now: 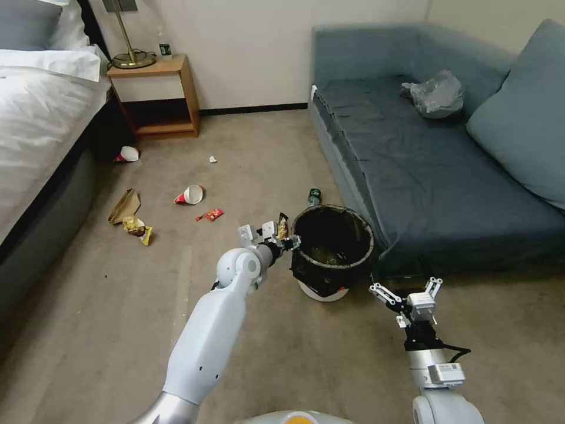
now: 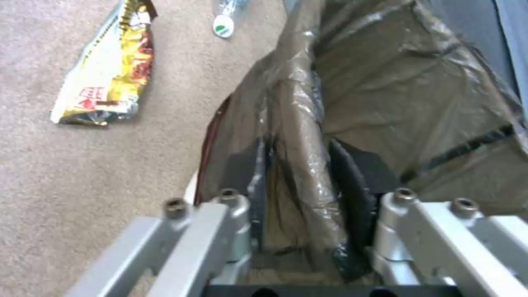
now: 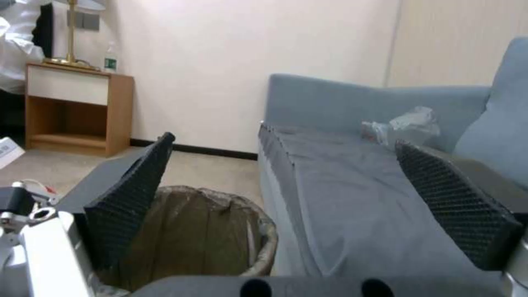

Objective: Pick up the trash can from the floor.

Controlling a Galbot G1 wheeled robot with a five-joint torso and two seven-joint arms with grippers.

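— Gripping the rim from the left side, that's what I have my left gripper (image 1: 292, 241) doing: the wrist view shows its fingers (image 2: 352, 194) closed down on the bin wall, one outside and one inside, with the black bag (image 2: 297, 136) pinched between them.

— Why the rim and not the body?

— My guess is the trash can (image 1: 332, 250) is too wide for the jaws to span, so the edge is the only place to pinch. It stands upright on the floor (image 1: 118, 306), tight against the front of the sofa (image 1: 412, 159), which leaves only the near and left sides open to me.

— And the litter around it?

— A snack wrapper (image 2: 107, 70) lies on the carpet just beside the bin, and a bottle (image 1: 314, 196) lies behind it. Neither touches my grip.

— Your other arm?

— My right gripper (image 1: 406, 294) hangs near the bin's right side, apart from it, jaws spread wide and holding nothing. I judge it is placed there to take the opposite rim, since a one-sided pinch may tilt the bin.
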